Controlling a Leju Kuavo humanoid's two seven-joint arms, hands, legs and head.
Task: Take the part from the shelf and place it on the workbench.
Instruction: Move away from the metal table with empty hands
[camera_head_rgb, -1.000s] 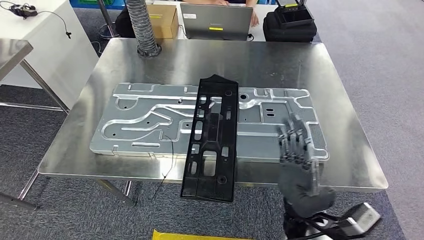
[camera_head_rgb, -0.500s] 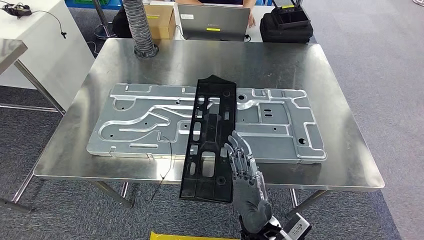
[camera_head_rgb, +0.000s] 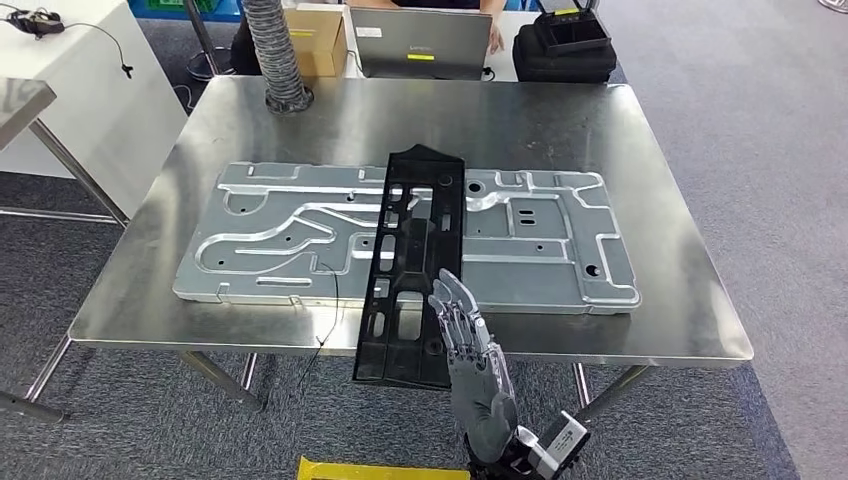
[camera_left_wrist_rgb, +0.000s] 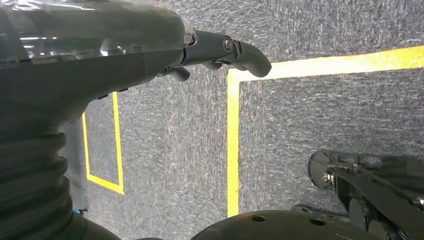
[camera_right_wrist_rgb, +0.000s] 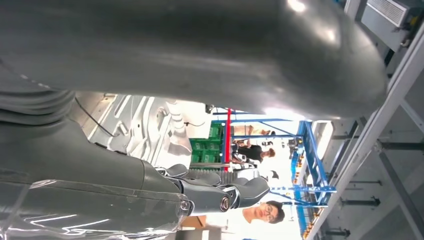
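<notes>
The long black plastic part lies across a large silver metal plate on the steel workbench, its near end overhanging the front edge. My right hand reaches up from below along that overhanging end's right edge, fingers straight and holding nothing; I cannot tell whether it touches the part. In the right wrist view the hand is empty, with the plate beyond it. My left hand hangs over grey carpet, empty, fingers loose.
A laptop, a cardboard box, a black case and a ribbed hose sit at the bench's far side. A white table stands to the left. Yellow tape marks the floor. People stand beyond.
My right hand has swung left from the plate's right end to the black part's overhanging near end. The part and plate stay put; the view shifted slightly.
</notes>
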